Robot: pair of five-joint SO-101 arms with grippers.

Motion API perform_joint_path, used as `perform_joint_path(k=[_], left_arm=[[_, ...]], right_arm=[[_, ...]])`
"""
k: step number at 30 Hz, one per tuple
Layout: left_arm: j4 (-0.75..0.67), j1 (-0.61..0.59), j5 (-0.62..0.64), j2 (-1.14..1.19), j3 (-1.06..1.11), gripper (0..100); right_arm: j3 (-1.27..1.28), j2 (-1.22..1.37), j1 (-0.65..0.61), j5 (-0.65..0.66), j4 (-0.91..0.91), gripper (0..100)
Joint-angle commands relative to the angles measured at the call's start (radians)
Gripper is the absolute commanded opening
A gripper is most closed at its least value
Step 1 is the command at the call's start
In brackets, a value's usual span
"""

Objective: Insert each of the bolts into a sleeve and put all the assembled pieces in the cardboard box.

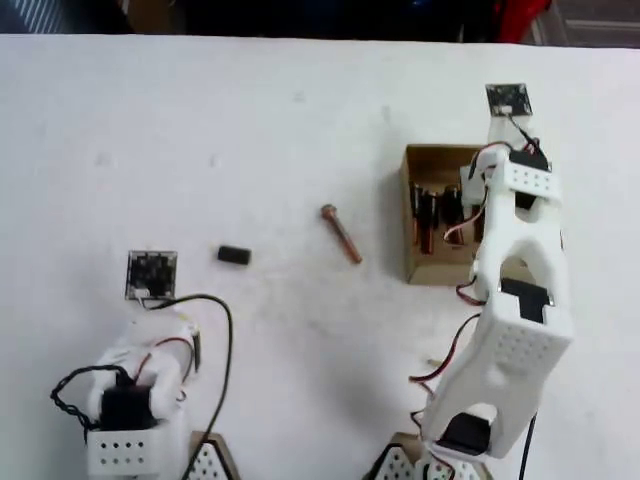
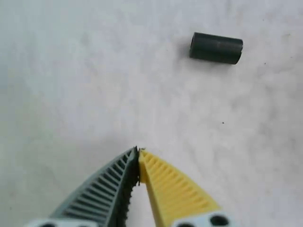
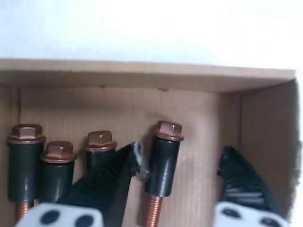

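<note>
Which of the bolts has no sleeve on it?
The bolt lying on the table, between the loose black sleeve and the cardboard box: its copper shank is bare, while the four bolts in the box wear black sleeves.

Copper bolt, black sleeve, brown box (left end effector grey-yellow).

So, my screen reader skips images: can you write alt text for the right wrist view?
Four bolts in black sleeves lie side by side in the cardboard box, copper heads toward one wall. The right gripper hangs open over them, one piece between its black fingers. White table lies beyond the box.
</note>
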Motion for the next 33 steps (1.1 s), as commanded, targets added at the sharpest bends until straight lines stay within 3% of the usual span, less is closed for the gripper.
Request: perform_joint_path(k=[1,18,28,33], left_arm=[[-0.008,0.01,-0.005,-0.01,0.002,2],[0.043,0.004,-0.006,-0.01,0.003,2],[0.043,-0.12,-0.006,-0.01,0.003,2],[0.044,-0.246,-0.006,-0.01,0.003,2]], right_arm=[[-0.098,-0.088,-0.024,0.002,0.07,26.1],[-0.112,-0.437,-0.363,0.0,0.384,26.1],[-0.112,-0.605,-0.644,0.0,0.516,26.1],[-0.11,-0.624,-0.773,0.006,0.564,23.0]])
